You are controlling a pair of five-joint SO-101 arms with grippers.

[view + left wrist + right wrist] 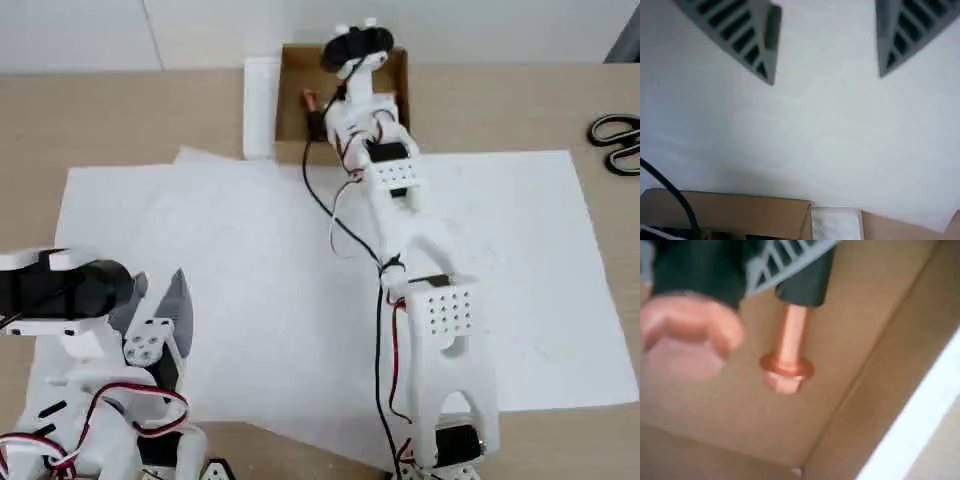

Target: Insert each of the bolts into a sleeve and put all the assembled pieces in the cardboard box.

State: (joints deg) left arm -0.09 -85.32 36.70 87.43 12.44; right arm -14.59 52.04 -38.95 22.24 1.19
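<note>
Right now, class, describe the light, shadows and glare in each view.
High view: even light; no glare on the white paper. Left wrist view: paper evenly lit, no hard shadows. Right wrist view: the bolt shows a dull sheen; the cardboard box darkens toward its wall.

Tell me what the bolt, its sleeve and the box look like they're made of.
Bolt: metal, copper-coloured, with a soft sheen on shank and flange. Sleeve: black and matte, likely rubber or plastic; the look leaves it open. Cardboard box: plain brown cardboard, dull, creased at the fold between floor and wall.
</note>
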